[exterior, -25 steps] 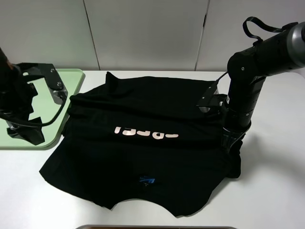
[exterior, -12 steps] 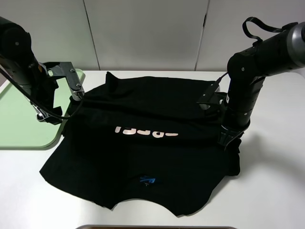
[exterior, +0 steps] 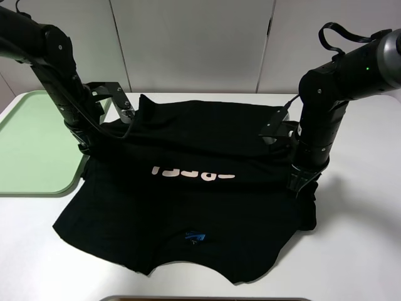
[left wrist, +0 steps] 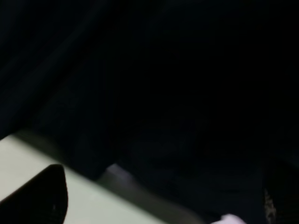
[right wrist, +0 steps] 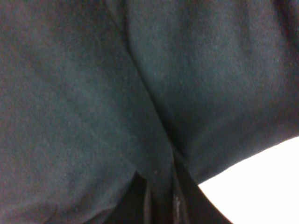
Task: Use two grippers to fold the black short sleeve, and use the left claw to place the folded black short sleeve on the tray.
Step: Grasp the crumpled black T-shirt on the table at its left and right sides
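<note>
Now that the left arm has swung off the tray (exterior: 25,157) and over to the black shirt (exterior: 188,207), you have both arms at the cloth. A second ago the left arm hung over the green tray. Now the left claw (exterior: 88,144) sits low at the shirt's left edge, right where the cloth lies over the tray's right edge.

That claw is open. It is dark against dark cloth, but its own camera shows its two fingers wide apart, and black shirt with a bit of green tray under it.

The right claw (exterior: 299,183) has not moved. It is closed and pinches the shirt's right edge, and its camera shows the cloth folding in between the fingers.

The shirt lies spread flat on the white table (exterior: 357,251). The white letters (exterior: 191,174) run across the middle, and the small blue label (exterior: 193,237) is at the near end. No fold looks made yet, and the tray has nothing on it but that bit of shirt edge.

This looks like the start of the first fold. Next you would likely want the left claw to close on its edge, so both sides can lift together. Watch that it grabs cloth and not the tray rim.
</note>
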`<state>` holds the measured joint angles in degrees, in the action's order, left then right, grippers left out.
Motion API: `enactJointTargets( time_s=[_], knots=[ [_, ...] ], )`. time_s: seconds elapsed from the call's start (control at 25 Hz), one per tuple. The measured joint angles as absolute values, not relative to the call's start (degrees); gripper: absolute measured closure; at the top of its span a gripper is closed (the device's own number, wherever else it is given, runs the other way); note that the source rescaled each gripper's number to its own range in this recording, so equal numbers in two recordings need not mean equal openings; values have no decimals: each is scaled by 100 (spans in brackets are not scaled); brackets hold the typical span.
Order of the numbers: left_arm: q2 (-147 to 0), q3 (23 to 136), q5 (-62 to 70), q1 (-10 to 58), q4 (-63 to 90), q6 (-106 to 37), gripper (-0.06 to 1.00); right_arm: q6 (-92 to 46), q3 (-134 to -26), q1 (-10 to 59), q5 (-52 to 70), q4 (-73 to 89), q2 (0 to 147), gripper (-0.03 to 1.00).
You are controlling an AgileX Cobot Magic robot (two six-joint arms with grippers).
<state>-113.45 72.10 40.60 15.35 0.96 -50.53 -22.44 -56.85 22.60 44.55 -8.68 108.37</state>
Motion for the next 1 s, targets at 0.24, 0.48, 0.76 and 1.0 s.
enactJointTargets(
  time_s=[0.24, 0.48, 0.76, 1.0],
  knots=[
    [-11833, 7748, 4742, 1535, 788, -5631, 13, -2244, -5685, 2260, 4455, -868, 10837, 96],
    [-12143, 7801, 4955, 1535, 648, -5729, 13, -2244, -5685, 2260, 4455, -868, 10837, 96],
    [-12314, 7795, 5180, 1535, 642, -5966, 14, -2244, -5685, 2260, 4461, -862, 10837, 96],
    [-12321, 7795, 5441, 1535, 625, -5970, 36, -2244, -5685, 2260, 4461, -858, 10837, 96]
  ],
)
